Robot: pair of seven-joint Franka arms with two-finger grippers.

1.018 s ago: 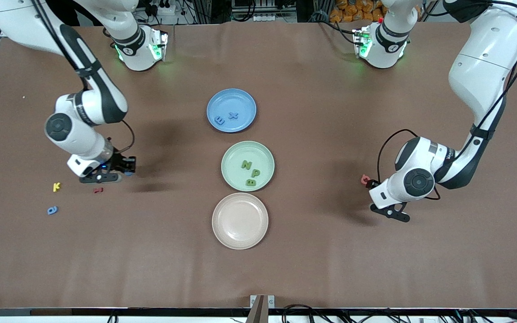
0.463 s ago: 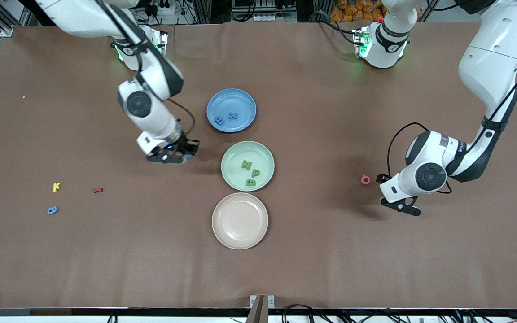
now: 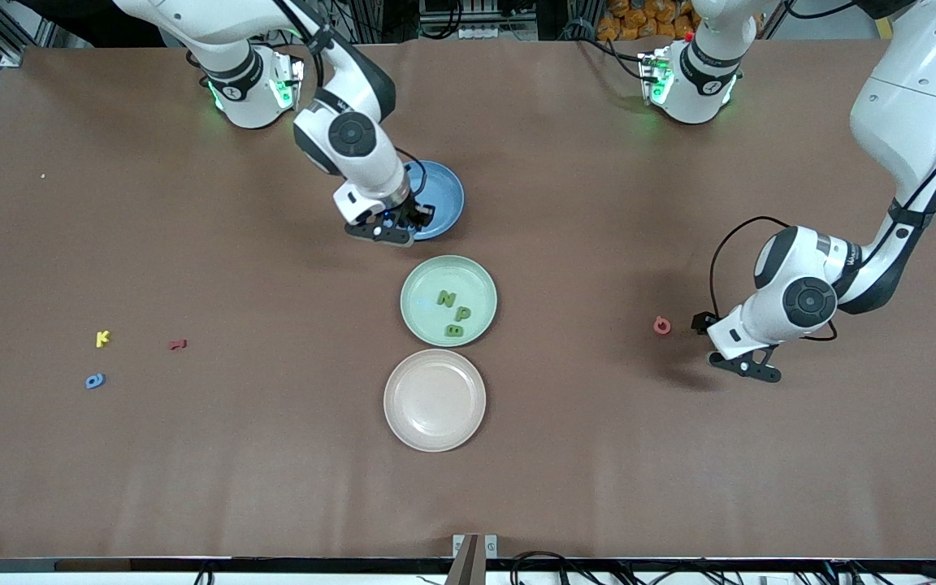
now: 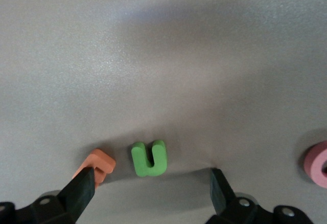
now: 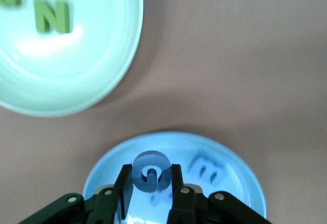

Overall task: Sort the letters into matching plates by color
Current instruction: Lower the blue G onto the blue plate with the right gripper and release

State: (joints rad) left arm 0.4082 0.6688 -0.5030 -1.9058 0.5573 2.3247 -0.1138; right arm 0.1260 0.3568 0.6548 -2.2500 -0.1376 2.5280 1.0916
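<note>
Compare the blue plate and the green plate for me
The blue plate sits nearer the arm bases; the green plate is nearer the camera. The green plate holds three green letters and nothing is over it, while the right end effector holds a blue letter over the blue plate. Both are round, shallow and similar in size.

Green letters N, P, B (image 3: 453, 313) in pale green plate (image 3: 419, 286), yellow K (image 3: 102, 338)

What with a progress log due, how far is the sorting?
Done: three green letters in the green plate, blue E and X visible in the blue plate. In hand: right gripper holds a blue ring over it. Left: blue letter on the table, green U below the left gripper.
</note>
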